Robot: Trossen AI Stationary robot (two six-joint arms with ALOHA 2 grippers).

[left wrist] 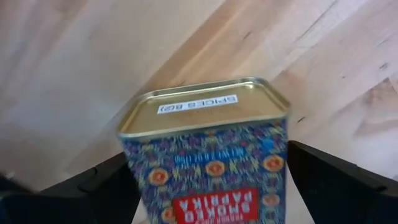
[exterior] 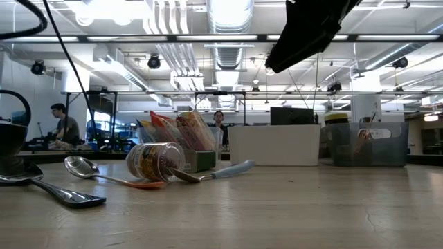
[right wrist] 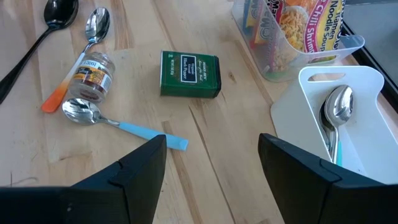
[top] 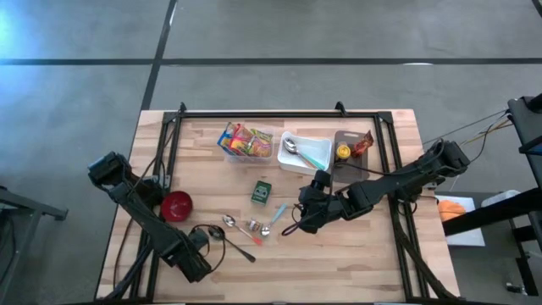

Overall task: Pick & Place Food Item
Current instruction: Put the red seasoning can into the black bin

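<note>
At the table's (top: 339,263) left front, the left gripper (top: 197,254) is pointing straight down, its fingers (left wrist: 336,180) pinching a smoked paprika tin (left wrist: 205,155) between them. Further right, the right gripper (right wrist: 212,142) is hovering with fingers spread wide and empty; a blue-handled spoon (right wrist: 118,121) is lying just beyond its fingertips, a green tin (right wrist: 189,74) farther ahead.

Two dark jointed arms, matte black housings, left arm (top: 140,207) with black cable looped near its wrist, right arm (top: 398,180) of blocky segments, thin cables trailing from its base, left pincer (left wrist: 205,186) and right pincer (right wrist: 211,168) with broad black wedge-shaped fingers (right wrist: 140,171)
</note>
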